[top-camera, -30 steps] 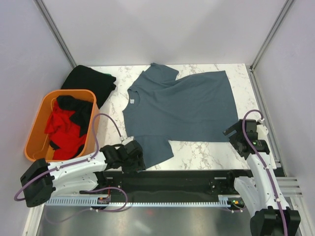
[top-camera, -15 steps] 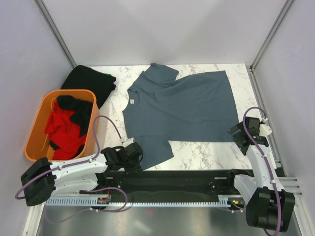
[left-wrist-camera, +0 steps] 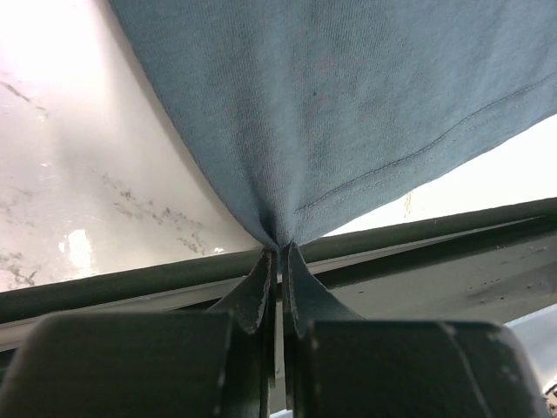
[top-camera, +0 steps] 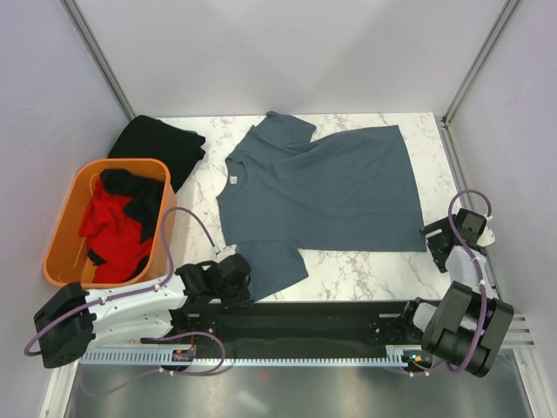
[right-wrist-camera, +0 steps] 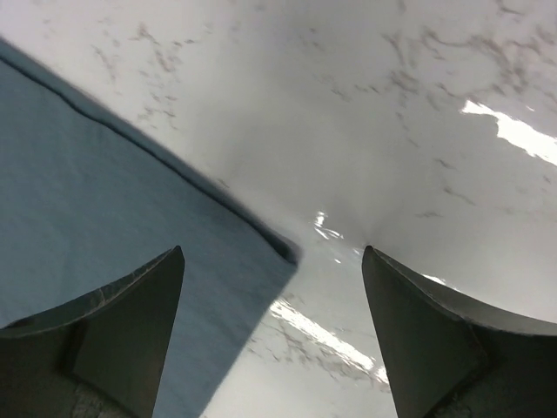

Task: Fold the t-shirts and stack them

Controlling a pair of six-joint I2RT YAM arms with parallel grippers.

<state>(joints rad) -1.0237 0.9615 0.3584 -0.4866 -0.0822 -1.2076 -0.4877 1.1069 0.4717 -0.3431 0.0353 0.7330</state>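
1. The slate blue-grey t-shirt point(top-camera: 322, 196) lies spread flat at the centre of the marble table point(top-camera: 365, 266), collar toward the left
2. The left gripper point(left-wrist-camera: 278, 257) has its jaws closed tight on the edge of this shirt's near sleeve, at the table's near edge; the cloth bunches into the pinch
3. The right gripper point(right-wrist-camera: 271, 257) has its jaws spread wide and holds nothing; it sits low over the shirt's near right hem corner
4. A black t-shirt point(top-camera: 161, 144) lies at the back left corner
5. The orange basket point(top-camera: 65, 231) at the left holds a red t-shirt point(top-camera: 109, 222) and black cloth
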